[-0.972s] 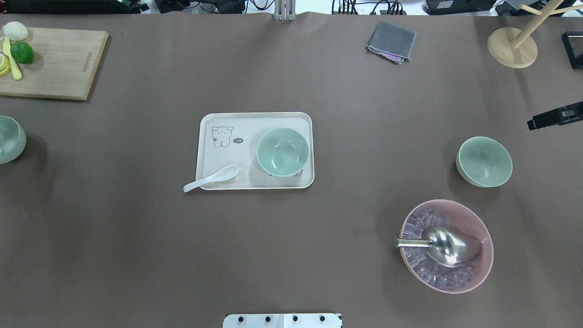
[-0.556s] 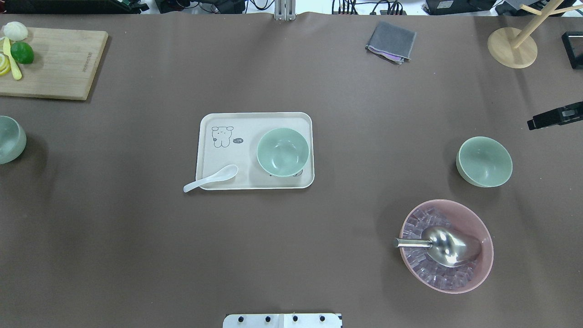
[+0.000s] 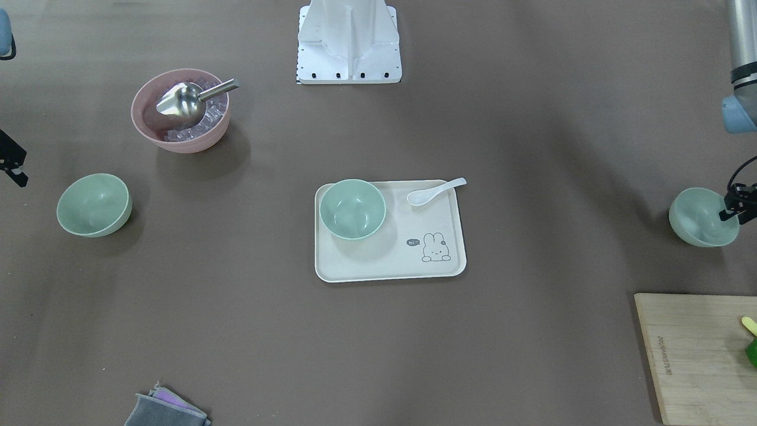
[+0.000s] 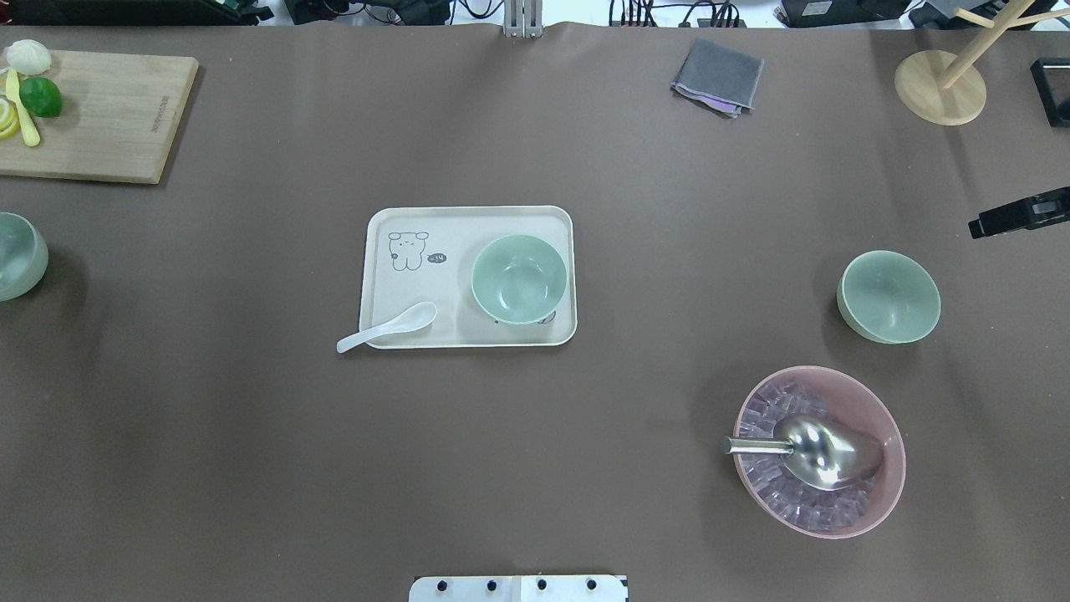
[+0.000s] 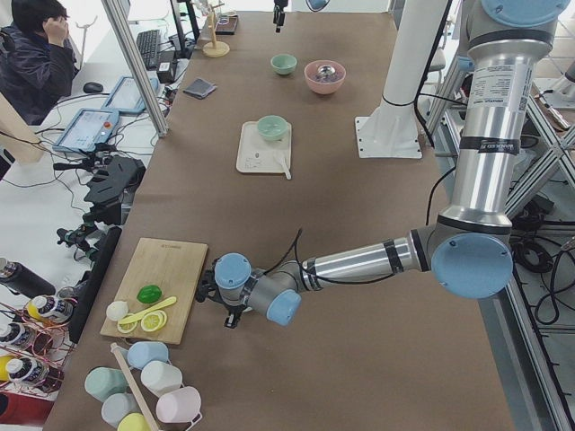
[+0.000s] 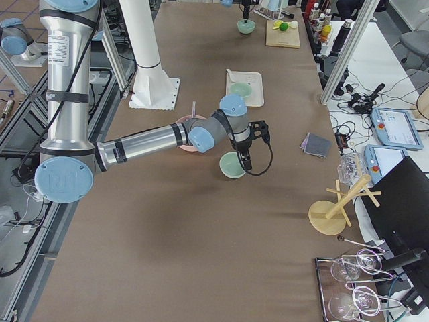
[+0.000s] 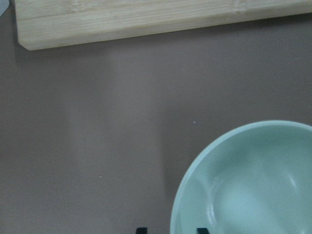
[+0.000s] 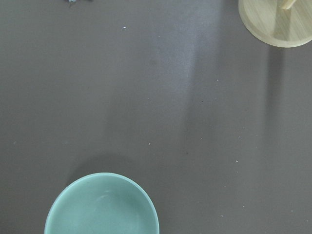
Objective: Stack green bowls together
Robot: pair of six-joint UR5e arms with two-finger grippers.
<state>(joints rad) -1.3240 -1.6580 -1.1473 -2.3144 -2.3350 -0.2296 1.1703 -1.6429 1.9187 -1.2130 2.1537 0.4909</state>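
Three pale green bowls stand apart. One is on the cream tray [image 4: 418, 226] at its right side [image 4: 518, 278]. One stands on the table at the right [image 4: 889, 297]. One is at the left edge [image 4: 17, 255]. In the front view my left gripper [image 3: 735, 208] is over the outer rim of that left bowl [image 3: 702, 217]. In the left wrist view the gripper [image 7: 170, 230] is open, its two tips straddling the rim of the bowl [image 7: 248, 185]. A black part of my right gripper [image 4: 1016, 215] hangs beyond the right bowl. The right wrist view shows that bowl [image 8: 102, 207] but no fingers.
A pink bowl [image 4: 878, 401] with ice and a metal scoop [image 4: 815, 451] stands in front of the right bowl. A white spoon [image 4: 389, 326] lies on the tray. A cutting board [image 4: 100, 117] with fruit is behind the left bowl. A grey cloth [image 4: 719, 77] and a wooden stand [image 4: 940, 88] are at the back.
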